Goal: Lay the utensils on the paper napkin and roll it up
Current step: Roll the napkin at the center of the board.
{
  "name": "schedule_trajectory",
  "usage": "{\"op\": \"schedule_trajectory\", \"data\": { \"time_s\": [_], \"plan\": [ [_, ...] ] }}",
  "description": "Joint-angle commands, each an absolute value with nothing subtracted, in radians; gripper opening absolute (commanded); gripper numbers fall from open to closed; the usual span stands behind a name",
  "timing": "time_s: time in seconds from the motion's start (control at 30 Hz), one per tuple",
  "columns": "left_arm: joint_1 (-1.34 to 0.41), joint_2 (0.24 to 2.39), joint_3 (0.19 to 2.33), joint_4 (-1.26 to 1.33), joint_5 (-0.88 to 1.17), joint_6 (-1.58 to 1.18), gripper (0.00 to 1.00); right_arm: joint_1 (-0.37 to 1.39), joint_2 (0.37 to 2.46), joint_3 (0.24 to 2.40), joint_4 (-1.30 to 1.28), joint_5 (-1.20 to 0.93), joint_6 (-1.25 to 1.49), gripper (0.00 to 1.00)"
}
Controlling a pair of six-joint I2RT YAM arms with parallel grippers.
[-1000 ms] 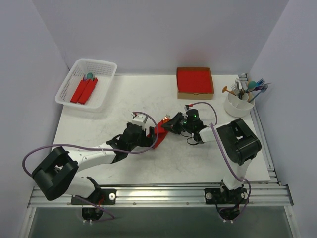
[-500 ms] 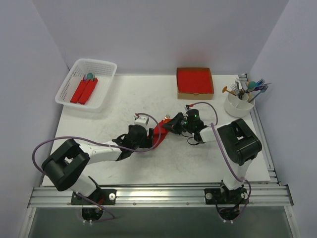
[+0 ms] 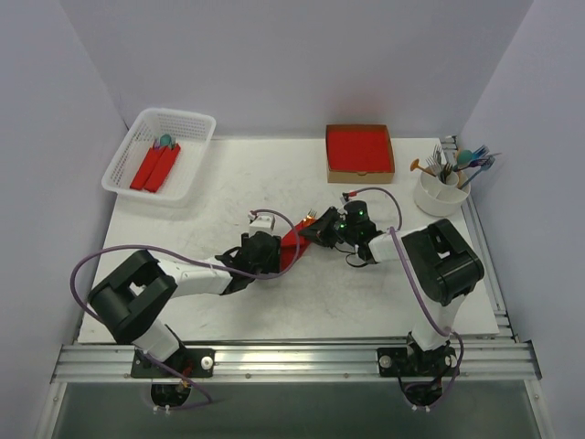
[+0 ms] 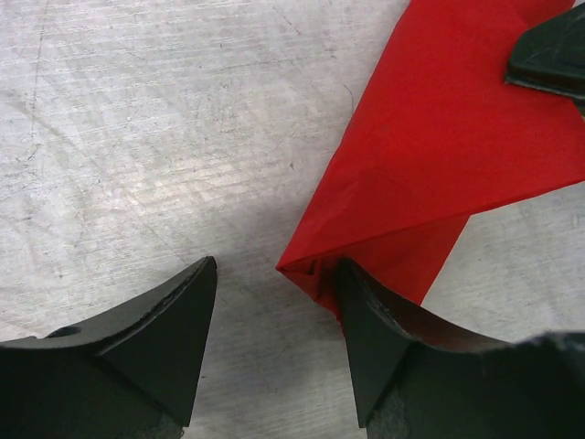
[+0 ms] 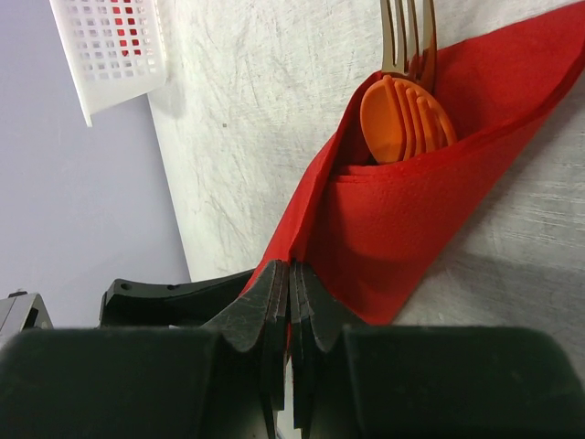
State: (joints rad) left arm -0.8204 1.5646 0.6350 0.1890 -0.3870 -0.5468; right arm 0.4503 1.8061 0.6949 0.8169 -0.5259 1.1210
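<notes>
Step in hand, as judged: pinch the loose folded corner of the paper napkin [image 4: 439,137] so the wrap can be rolled on.

Method notes:
- Close squarely on the corner and take both red layers, not the top one alone.
- Stay low to the table [image 4: 137,137] without scraping it.
- Keep any pull light. Thin paper will likely tear if the two arms draw against each other.
- Do not drag the corner out from under its fold, or the wrap may spring open.

Positions, left to right:
- Left gripper [image 4: 277,274]: jaws apart, holding nothing. The napkin's corner point sits in the gap between the tips. It is close against the finger on the napkin's side, which touches or overlaps the lower red layer; cannot tell which.
- Napkin: mid-table, half wrapped, running from the left gripper up towards the right gripper [image 5: 291,283].
- Utensils: an orange utensil [image 5: 402,119] and a fork [image 5: 409,37] poke head-first out of the open end of the fold, clear of both sets of fingertips.
- Right gripper: jaws pressed together on the napkin's folded edge, pinning it.
</notes>
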Motion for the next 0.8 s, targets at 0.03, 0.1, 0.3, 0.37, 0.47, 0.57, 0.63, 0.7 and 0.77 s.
{"op": "schedule_trajectory", "data": {
  "time_s": [0.03,0.1,0.3,0.37,0.47,0.57,0.63,0.7,0.77],
  "plan": [
    [-0.85,1.597,0.675,0.12,-0.446,-0.578,0.64,0.44,1.744,0.701,0.818,-0.543,1.1,0.0],
    [-0.856,1.601,0.68,0.1,-0.46,-0.578,0.63,0.439,1.737,0.696,0.804,-0.541,1.092,0.0],
    [-0.864,1.606,0.689,0.077,-0.486,-0.581,0.62,0.42,1.714,0.67,0.785,-0.537,1.072,0.0],
    [-0.862,1.605,0.69,0.077,-0.488,-0.58,0.6,0.411,1.71,0.664,0.773,-0.541,1.06,0.0],
    [-0.862,1.615,0.709,0.069,-0.488,-0.574,0.45,0.399,1.712,0.657,0.762,-0.541,1.045,0.0],
    [-0.862,1.638,0.741,0.026,-0.498,-0.569,0.42,0.393,1.724,0.647,0.767,-0.545,1.039,0.0],
    [-0.862,1.647,0.749,0.015,-0.502,-0.566,0.39,0.391,1.73,0.646,0.769,-0.543,1.031,0.0],
    [-0.862,1.649,0.752,0.011,-0.503,-0.565,0.38,0.39,1.732,0.64,0.775,-0.548,1.029,0.0],
    [-0.862,1.644,0.75,0.011,-0.503,-0.563,0.38,0.393,1.729,0.634,0.776,-0.548,1.026,0.0]
  ]
}}
